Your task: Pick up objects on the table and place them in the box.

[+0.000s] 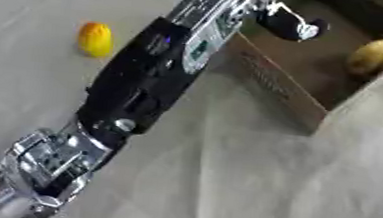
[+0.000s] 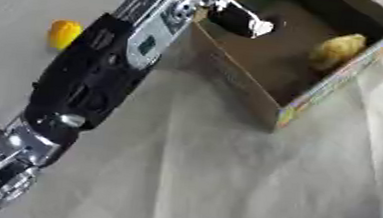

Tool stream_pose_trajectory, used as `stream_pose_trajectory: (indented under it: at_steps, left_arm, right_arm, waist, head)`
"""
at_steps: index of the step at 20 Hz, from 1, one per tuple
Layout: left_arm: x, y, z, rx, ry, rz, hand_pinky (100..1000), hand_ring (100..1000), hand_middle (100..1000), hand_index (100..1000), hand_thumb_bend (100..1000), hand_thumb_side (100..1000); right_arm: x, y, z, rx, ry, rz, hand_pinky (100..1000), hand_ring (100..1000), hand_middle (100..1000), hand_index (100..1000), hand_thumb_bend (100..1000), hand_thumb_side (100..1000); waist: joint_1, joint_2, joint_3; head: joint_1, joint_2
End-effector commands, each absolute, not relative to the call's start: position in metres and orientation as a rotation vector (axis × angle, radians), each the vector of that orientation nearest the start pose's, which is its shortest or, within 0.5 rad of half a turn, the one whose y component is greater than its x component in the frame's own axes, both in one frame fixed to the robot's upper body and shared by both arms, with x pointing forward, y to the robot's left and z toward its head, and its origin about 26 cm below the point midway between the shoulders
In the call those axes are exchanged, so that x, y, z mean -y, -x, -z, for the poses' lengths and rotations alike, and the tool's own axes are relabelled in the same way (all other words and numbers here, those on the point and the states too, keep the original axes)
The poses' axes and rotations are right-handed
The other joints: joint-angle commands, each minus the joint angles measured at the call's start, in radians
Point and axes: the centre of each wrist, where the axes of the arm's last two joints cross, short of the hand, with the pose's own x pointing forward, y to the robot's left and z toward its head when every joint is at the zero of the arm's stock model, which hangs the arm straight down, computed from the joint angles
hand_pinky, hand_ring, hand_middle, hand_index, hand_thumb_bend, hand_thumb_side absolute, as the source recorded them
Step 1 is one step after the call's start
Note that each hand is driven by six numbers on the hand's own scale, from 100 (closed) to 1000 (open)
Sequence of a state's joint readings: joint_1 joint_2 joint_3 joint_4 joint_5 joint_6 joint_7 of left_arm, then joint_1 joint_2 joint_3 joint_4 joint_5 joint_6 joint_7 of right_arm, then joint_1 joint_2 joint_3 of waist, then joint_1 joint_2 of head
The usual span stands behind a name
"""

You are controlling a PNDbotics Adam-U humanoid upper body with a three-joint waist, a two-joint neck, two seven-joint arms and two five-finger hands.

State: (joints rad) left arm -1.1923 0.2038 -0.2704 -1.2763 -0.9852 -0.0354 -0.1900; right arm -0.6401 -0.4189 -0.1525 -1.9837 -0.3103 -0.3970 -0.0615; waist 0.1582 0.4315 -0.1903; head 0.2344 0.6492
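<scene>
Left hand (image 2: 239,19), upper centre of frame over the box (image 2: 319,95) mouth, something dark at the fingers (identity unclear, an object or part of the hand); yellow item (image 2: 339,49) already inside at upper right; orange fruit (image 1: 95,39) on bench (image 1: 223,184) at upper left, well apart, nearer the left arm.

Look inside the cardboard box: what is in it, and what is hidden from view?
Inside the box lies a yellowish lumpy object. The left hand reaches in over the left corner, covering the floor beneath it; whether it holds anything is unclear.
</scene>
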Motion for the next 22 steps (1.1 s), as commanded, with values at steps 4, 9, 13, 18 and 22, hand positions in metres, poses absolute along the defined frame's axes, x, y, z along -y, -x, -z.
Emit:
stream_pose_trajectory:
  at_steps: [4,9,13,18,22]
  left_arm:
    - [-0.129,-0.408,-0.361,-2.781,1.406,-1.513,866,851,805,889,300,205]
    - [-0.187,-0.403,-0.359,-2.862,1.563,-1.485,867,853,806,895,344,192]
    - [-0.234,-0.405,-0.346,-2.895,1.706,-1.564,873,862,815,907,353,213]
    - [-0.293,-0.404,-0.320,-2.888,1.897,-1.709,879,873,827,913,397,245]
    - [-0.334,-0.395,-0.314,-2.848,1.999,-1.809,888,882,837,917,431,292]
  right_arm:
    - [0.285,-0.302,-0.322,-3.249,0.085,0.223,878,963,638,829,100,630]
    - [0.300,-0.300,-0.314,-3.294,-0.041,0.250,879,966,635,829,100,626]
    - [0.307,-0.298,-0.309,-3.310,-0.112,0.268,879,968,632,829,100,621]
    - [0.311,-0.297,-0.304,-3.318,-0.168,0.309,880,976,631,832,100,610]
    - [0.312,-0.297,-0.301,-3.321,-0.182,0.315,880,979,628,832,100,606]
  waist:
    - [-0.001,-0.048,0.041]
    - [0.005,-0.071,0.119]
    - [0.004,-0.076,0.155]
    - [-0.013,-0.070,0.184]
    - [-0.036,-0.059,0.182]
  head:
    - [-0.057,0.040]
    - [-0.150,0.072]
    - [-0.182,0.073]
    - [-0.188,0.057]
    - [-0.173,0.037]
